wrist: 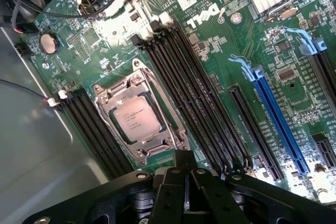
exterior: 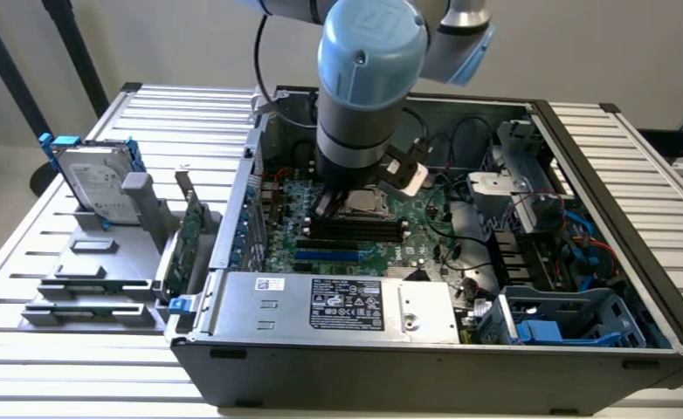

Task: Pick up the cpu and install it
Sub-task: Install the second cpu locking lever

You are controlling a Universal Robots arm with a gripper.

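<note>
Cpu sat flat inside socket frame on green board, between black memory slots. You had tool just above board beside socket, fingers together, gripping nothing. Arm reached down into open computer case on counter.

light: bright, even | glare: motherboard | shadows: soft
</note>
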